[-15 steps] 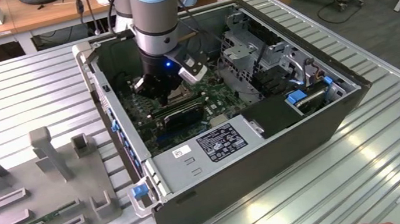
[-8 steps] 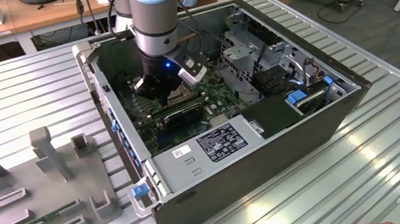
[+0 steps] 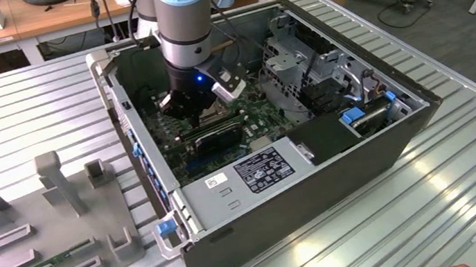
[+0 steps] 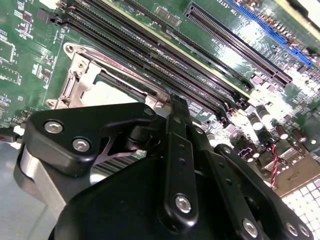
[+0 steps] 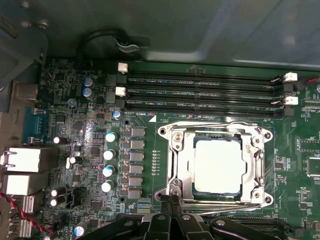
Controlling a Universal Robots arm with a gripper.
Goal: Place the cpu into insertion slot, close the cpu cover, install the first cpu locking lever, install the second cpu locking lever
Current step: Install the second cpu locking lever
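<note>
**Gripper at the socket edge, cpu seated under its cover**

I see the open computer case (image 3: 316, 157) on the slatted table (image 3: 21, 115), my arm reaching down into it. On the motherboard (image 5: 90, 150), the cpu cover (image 5: 260, 150) lies flat over the insertion slot, framing the cpu (image 5: 218, 166). The gripper (image 5: 173, 200) has its fingertips pinched together at the socket's edge.

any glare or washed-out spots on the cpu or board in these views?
First wrist view: cpu top is blown out to near white, cover glints. Second wrist view: strong glare on the board beside the gripper linkage. Exterior view: window-like reflections on the ribbed table.
</note>
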